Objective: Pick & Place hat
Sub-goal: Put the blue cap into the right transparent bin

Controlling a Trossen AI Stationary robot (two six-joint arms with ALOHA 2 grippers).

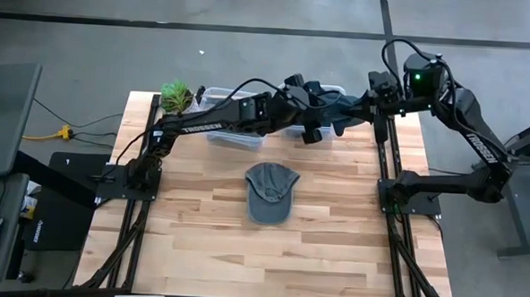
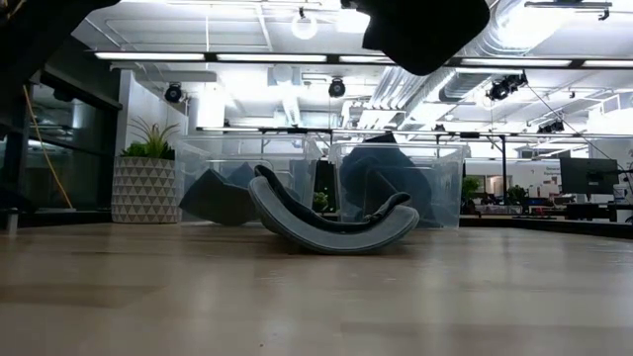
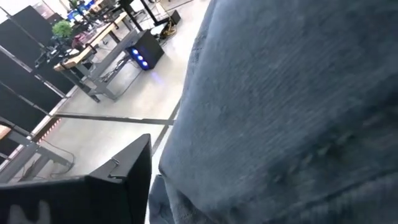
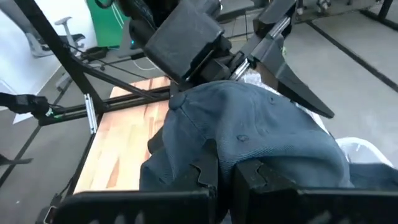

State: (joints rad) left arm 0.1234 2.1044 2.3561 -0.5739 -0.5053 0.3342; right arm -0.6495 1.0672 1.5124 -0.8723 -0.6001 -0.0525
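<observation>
A dark blue-grey hat (image 1: 346, 105) hangs in the air over the table's far right, between my two grippers. My right gripper (image 1: 367, 101) reaches in from the right and is shut on it; the right wrist view shows the hat's crown (image 4: 249, 130) just past the fingers. My left gripper (image 1: 331, 114) meets the hat from the left with its fingers spread wide. One finger (image 4: 298, 90) stands beside the crown and the cloth hides the other. A second, grey hat (image 1: 269, 192) lies on the middle of the table, its brim toward the near edge. My left gripper has the hat's crown (image 3: 280, 112) lying close against it, filling its wrist view. One finger shows outside the crown; the cloth covers the rest, so whether the fingers press the hat I cannot tell. My right gripper pinches the hat's cloth at the edge nearest it (image 4: 214, 152) between its two shut fingers. It comes from the table's right, nearly level and slanting a little down. The hat is lifted clear of the table and bulges away from the fingers.
Two clear plastic bins (image 1: 235, 120) (image 2: 396, 183) with more dark hats stand along the far edge. A potted plant (image 1: 176, 95) stands at the far left corner. Bare wood lies around the grey hat (image 2: 331, 222) and toward the near edge.
</observation>
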